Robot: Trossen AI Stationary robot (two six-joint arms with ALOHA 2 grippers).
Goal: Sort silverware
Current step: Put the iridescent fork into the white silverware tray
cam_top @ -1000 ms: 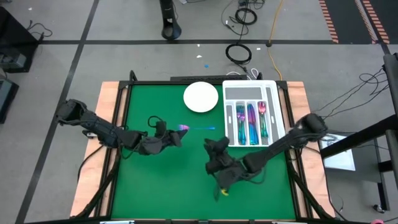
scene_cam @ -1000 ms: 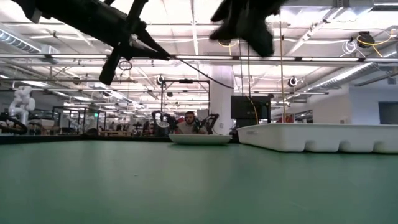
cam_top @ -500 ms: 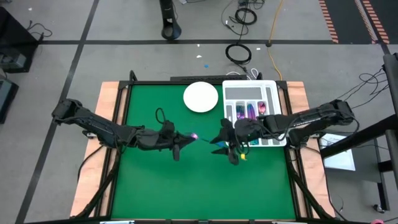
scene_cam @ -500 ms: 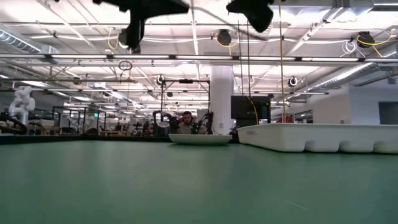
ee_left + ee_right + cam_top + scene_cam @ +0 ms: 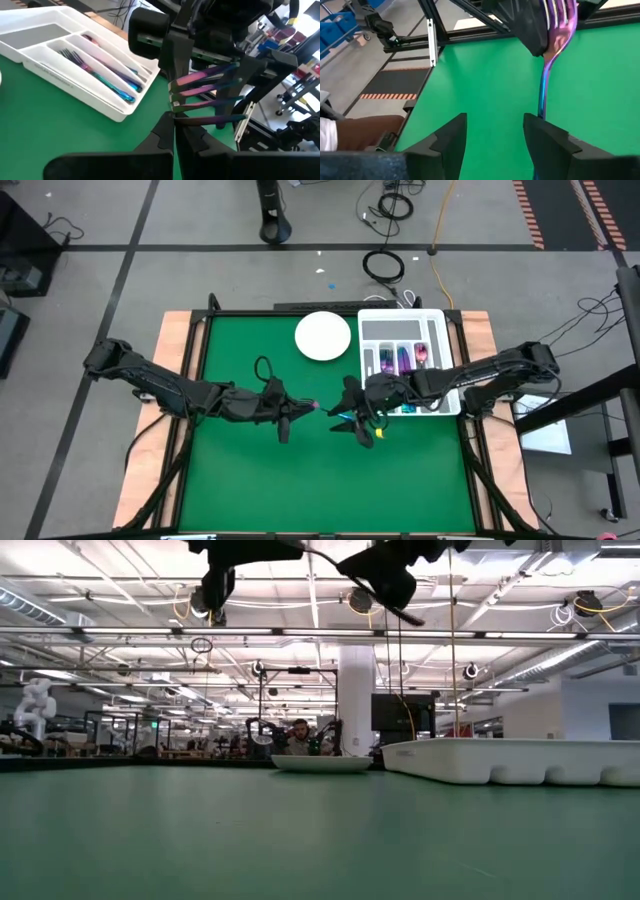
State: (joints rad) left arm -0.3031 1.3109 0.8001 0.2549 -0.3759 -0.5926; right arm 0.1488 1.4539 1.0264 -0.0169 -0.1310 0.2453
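Observation:
An iridescent fork (image 5: pixel 547 65) hangs in mid-air over the middle of the green table (image 5: pixel 250 470). My left gripper (image 5: pixel 298 408) is shut on it. The fork's handle (image 5: pixel 541 102) runs toward my right gripper (image 5: pixel 495 140), which faces the left one at the same height with its fingers open. The handle's free end lies just inside one right finger (image 5: pixel 545 137); I cannot tell whether they touch. In the high view the right gripper (image 5: pixel 350 418) is a short way right of the left one. More silverware (image 5: pixel 400 365) lies in the white slotted tray (image 5: pixel 440 330). My left gripper pinches the fork between its two fingers at the head. One dark finger (image 5: pixel 530 27) shows against the fork's head. The fork is lifted clear of the table, and its handle points away toward the right gripper.
A white round plate (image 5: pixel 322 337) sits at the table's far edge, left of the tray. Bare green table lies below both grippers and toward the near edge. A person (image 5: pixel 300 735) sits beyond the far edge, and a person's limb (image 5: pixel 360 130) shows beyond the table's near edge.
My right gripper has risen from the table's near middle, gone toward the tray, then swung toward the left gripper, rolling as it went; it stays open. My left gripper has risen a little and rolled, turning the fork, which it keeps clear of the table.

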